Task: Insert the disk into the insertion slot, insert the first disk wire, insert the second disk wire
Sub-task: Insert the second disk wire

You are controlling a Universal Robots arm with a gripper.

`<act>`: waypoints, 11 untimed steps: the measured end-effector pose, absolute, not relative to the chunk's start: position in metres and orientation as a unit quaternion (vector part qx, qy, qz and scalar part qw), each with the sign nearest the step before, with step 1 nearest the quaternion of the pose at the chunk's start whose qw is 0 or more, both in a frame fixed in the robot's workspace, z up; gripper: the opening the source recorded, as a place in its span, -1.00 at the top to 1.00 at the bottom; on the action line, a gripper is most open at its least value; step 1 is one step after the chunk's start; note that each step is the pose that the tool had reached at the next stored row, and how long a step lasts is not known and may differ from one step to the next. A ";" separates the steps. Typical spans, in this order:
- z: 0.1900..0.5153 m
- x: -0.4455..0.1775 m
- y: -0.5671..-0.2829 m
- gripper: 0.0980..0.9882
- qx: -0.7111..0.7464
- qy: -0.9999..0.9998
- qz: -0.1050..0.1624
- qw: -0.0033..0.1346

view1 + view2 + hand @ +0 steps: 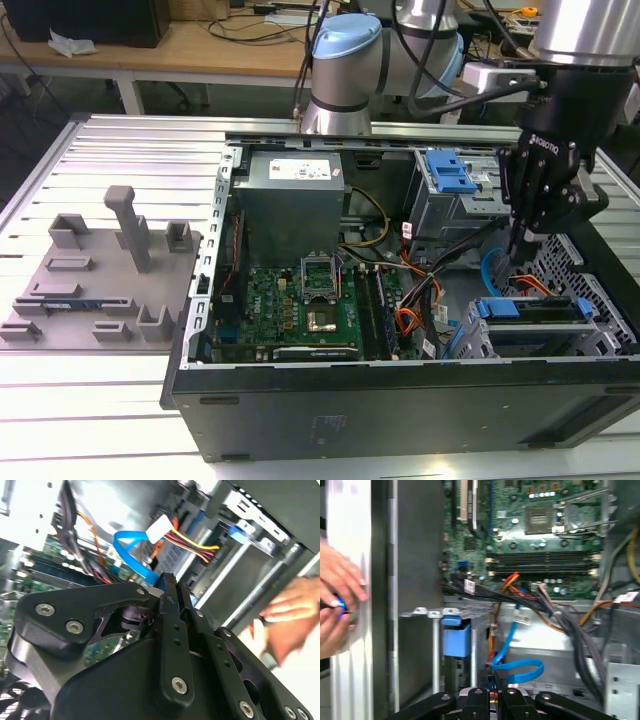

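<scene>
Tool [496, 680] beside blue cable [520, 670], hand [337, 605] nearby.

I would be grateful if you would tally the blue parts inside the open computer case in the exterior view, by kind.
Blue latch on the taller drive cage: 1
Blue carrier bracket in the lower drive cage: 1
Light-blue cable: 1
Total: 3
</scene>
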State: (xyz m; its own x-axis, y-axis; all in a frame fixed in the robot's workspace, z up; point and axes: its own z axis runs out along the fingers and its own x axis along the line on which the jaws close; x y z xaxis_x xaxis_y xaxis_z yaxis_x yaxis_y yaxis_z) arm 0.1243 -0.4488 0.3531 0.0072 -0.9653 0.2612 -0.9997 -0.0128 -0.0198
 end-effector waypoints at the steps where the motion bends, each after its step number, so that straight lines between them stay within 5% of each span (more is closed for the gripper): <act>1: 0.353 0.124 -0.450 0.86 0.705 -0.698 0.097 0.082; 11: 0.353 0.137 -0.458 0.86 0.703 -0.701 0.084 0.089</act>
